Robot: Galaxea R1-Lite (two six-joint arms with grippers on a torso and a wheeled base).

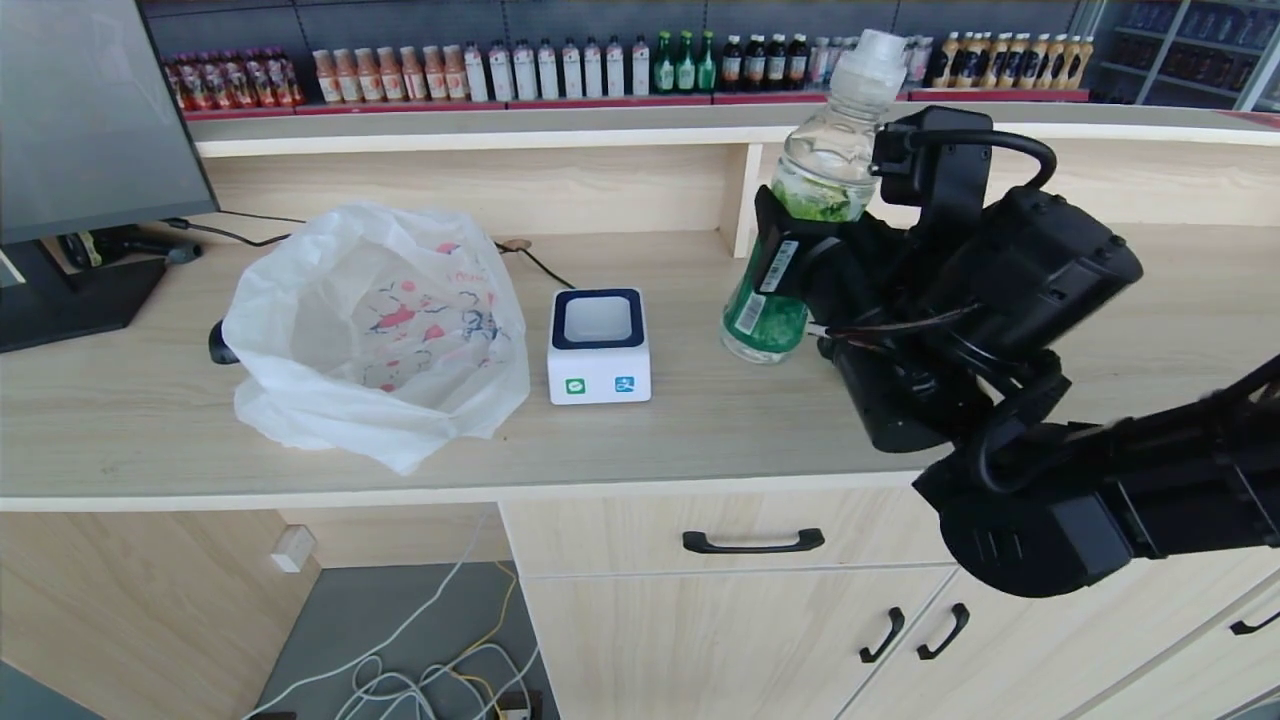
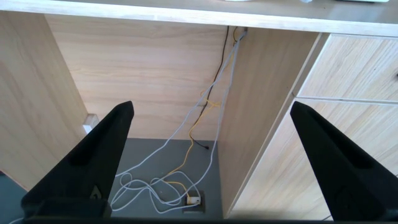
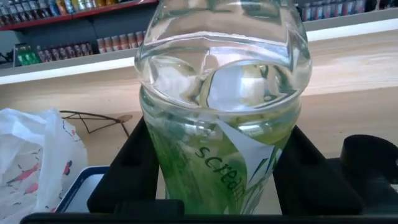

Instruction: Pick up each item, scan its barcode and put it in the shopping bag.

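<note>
Gripping one clear, green-labelled plastic bottle (image 1: 828,150) in the clenched right end effector (image 1: 790,260), over the pale wooden tabletop (image 1: 700,430), right of one white box scanner (image 1: 598,345). One white plastic shopping bag (image 1: 375,320) left of the scanner. Left end effector (image 2: 211,112) released, spread wide.

Matte black right arm (image 1: 1050,280), rounded joint housings, looped cable (image 1: 1010,140); black wedge-fingered left claw (image 2: 211,106)
</note>
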